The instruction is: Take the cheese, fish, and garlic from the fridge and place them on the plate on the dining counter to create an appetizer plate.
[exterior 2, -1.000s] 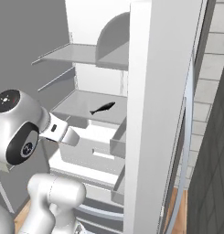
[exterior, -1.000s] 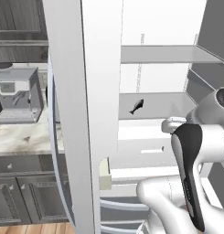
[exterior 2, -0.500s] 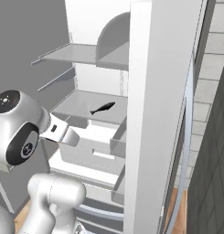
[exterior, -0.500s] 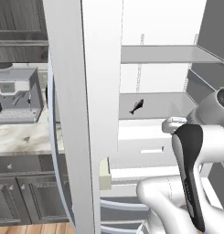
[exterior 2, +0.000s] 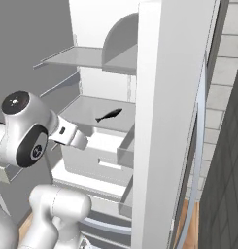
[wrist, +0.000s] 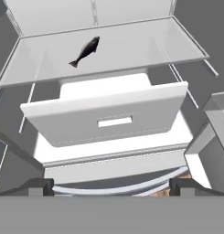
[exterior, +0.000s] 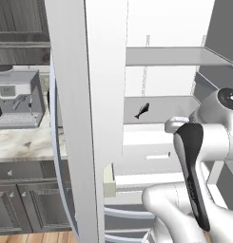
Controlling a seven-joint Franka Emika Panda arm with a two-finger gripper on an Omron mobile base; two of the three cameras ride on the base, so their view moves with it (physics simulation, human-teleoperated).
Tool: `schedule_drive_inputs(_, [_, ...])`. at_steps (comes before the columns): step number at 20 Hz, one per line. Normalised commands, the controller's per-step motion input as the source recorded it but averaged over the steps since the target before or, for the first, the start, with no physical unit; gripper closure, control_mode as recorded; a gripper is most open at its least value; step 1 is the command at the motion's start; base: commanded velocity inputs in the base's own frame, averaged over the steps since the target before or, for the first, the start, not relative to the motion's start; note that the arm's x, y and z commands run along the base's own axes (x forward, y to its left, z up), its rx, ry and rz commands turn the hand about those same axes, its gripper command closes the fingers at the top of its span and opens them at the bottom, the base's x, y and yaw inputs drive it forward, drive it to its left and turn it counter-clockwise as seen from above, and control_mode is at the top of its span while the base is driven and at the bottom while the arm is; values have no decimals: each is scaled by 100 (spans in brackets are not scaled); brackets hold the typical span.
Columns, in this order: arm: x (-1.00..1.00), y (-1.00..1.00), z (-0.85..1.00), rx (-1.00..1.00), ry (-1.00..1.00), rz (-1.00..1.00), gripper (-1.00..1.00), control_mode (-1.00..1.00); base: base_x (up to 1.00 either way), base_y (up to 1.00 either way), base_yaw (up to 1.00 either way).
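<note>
The fridge [exterior: 175,56] stands open in front of me. The fish [wrist: 86,51], small and black-grey, lies on a grey glass shelf [wrist: 131,50] above a white drawer [wrist: 109,114]. It also lies in sight in the left base view as the fish [exterior: 141,110] and in the right base view as the fish [exterior 2: 109,115]. My gripper [wrist: 111,186] is open, its two dark fingertips [wrist: 36,185] spread wide and nothing between them. It hangs in front of the drawer, below and short of the fish. The cheese, garlic, plate and dining counter are out of view.
The left fridge door [exterior: 89,118] stands open close beside the arm, the right door [exterior 2: 169,121] on the other side. Grey door bins [wrist: 214,132] jut in at the right. A coffee machine [exterior: 18,99] sits on the marble wall counter [exterior: 23,142].
</note>
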Motion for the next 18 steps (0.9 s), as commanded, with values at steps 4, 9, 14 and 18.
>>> schedule_drive_inputs(4, [45, 0, -3, 0, 0, 0, -100, -100, 0, 0, 0])
schedule_drive_inputs(9, [26, 0, -32, -1, -10, 0, -100, -100, 0, 0, 0])
schedule_drive_inputs(14, [46, 0, -20, 0, -4, 0, -100, -100, 0, 0, 0])
schedule_drive_inputs(18, [57, 0, -11, 0, 0, 0, -100, -100, 0, 0, 0])
